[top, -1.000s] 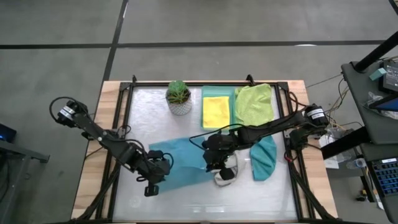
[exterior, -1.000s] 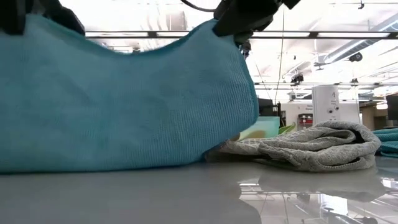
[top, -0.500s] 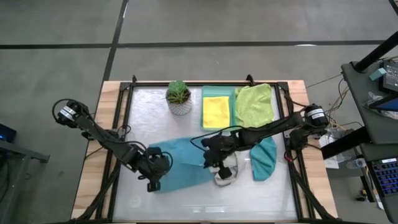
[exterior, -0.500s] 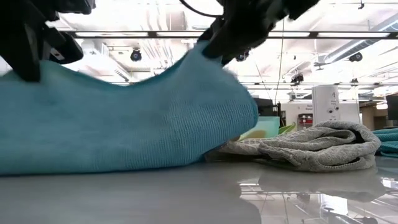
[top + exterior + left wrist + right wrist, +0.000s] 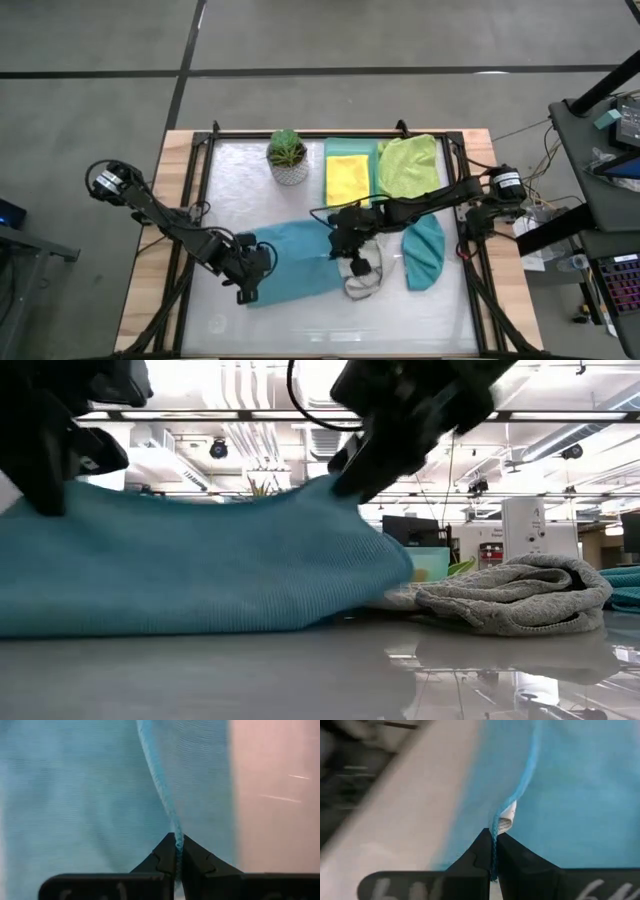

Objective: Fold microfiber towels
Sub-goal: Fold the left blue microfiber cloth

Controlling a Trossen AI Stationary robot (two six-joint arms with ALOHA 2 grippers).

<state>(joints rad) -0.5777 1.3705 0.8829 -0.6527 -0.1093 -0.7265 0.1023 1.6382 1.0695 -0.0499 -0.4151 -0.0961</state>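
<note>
Here the left gripper (image 5: pixel 250 285) has its fingers (image 5: pixel 167 857) clamped on one edge of the light blue towel (image 5: pixel 295 262), and the right gripper (image 5: pixel 342 243) pinches the same edge beside a small white tag (image 5: pixel 507 817). The towel lies spread across the front of the surface (image 5: pixel 235 175). The pale grey towel (image 5: pixel 510 595) sits crumpled just beside it, with the teal towel (image 5: pixel 424 253) farther right.

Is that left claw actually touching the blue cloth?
Touching. In the left wrist view, the left gripper is shut on the blue cloth's edge.
</note>
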